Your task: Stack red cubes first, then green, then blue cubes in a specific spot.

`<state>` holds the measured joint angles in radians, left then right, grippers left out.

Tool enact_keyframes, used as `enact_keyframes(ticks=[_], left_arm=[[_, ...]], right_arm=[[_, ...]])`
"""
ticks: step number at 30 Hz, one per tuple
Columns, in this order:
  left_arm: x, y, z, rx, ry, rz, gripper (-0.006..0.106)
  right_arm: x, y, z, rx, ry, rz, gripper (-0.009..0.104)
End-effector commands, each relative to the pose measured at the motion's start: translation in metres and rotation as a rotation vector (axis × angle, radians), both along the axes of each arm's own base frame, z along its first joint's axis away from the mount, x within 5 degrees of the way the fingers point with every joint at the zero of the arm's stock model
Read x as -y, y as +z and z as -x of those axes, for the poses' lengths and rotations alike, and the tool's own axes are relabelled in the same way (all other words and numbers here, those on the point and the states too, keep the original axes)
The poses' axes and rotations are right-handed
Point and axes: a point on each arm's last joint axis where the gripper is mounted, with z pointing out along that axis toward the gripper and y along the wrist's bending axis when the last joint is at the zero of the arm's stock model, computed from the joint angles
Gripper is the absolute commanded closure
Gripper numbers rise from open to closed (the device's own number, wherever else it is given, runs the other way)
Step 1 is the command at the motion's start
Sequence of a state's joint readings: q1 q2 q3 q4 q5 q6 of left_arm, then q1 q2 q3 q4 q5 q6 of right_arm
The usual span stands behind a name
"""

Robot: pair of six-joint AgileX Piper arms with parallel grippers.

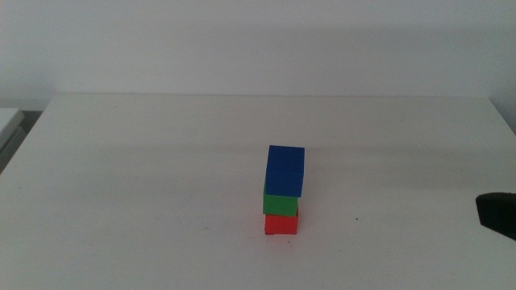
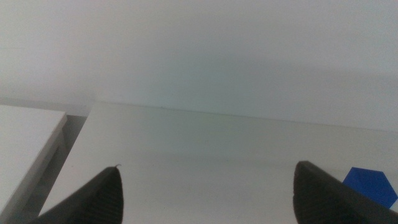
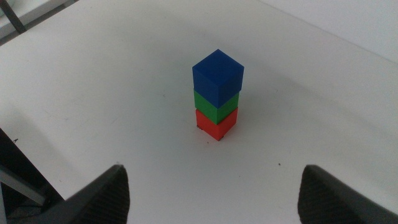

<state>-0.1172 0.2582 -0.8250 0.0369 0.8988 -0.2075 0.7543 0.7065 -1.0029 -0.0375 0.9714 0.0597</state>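
Observation:
A stack of three cubes stands near the middle of the white table: the red cube (image 1: pixel 281 223) at the bottom, the green cube (image 1: pixel 280 204) on it, the blue cube (image 1: pixel 285 170) on top. The stack also shows in the right wrist view, with red (image 3: pixel 216 124), green (image 3: pixel 216 105) and blue (image 3: pixel 217 76). The marked spot is hidden under the stack. My right gripper (image 3: pixel 214 190) is open and empty, drawn back from the stack, and shows at the right edge of the middle view (image 1: pixel 496 213). My left gripper (image 2: pixel 208 196) is open and empty; only the blue cube's top (image 2: pixel 368 184) shows beside it.
The white table (image 1: pixel 161 161) reaches back to a pale wall. A separate white surface (image 2: pixel 25 137) lies beyond the table's left edge. A tiny dark mark (image 1: pixel 355 217) sits on the table right of the stack.

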Motion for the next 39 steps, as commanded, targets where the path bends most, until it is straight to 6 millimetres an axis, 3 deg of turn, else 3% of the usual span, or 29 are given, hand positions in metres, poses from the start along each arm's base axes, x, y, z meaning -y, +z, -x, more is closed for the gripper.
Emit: enact_keyframes(ticks=[1,6,11,16,22,27,31,39], left_arm=[[0.001,-0.001,0.0,0.011,-0.003,0.008,0.007],[0.003,-0.014,-0.016,0.067,-0.01,0.021,0.007],[0.007,-0.04,-0.039,0.168,-0.017,0.037,0.007],[0.01,-0.082,-0.055,0.144,-0.024,0.085,0.007],[0.01,-0.138,-0.066,0.165,-0.011,0.118,0.007],[0.009,-0.168,-0.057,0.166,-0.009,0.131,0.007],[0.008,-0.173,-0.047,0.252,-0.01,0.116,0.007],[0.004,-0.18,-0.045,0.183,0.052,0.04,0.007]], right_arm=[[-0.001,-0.005,-0.002,0.003,-0.002,0.005,0.014],[-0.018,-0.041,-0.011,0.024,0.021,-0.152,0.014],[-0.024,-0.077,-0.026,0.181,-0.026,-0.313,0.014],[0.0,-0.119,-0.029,0.216,-0.181,-0.302,0.014],[0.043,-0.153,-0.01,0.372,-0.414,-0.271,0.014],[0.065,-0.165,0.015,0.537,-0.589,-0.308,0.014],[0.07,-0.174,0.028,0.633,-0.65,-0.325,0.014],[0.071,-0.188,0.026,0.594,-0.663,-0.305,0.014]])
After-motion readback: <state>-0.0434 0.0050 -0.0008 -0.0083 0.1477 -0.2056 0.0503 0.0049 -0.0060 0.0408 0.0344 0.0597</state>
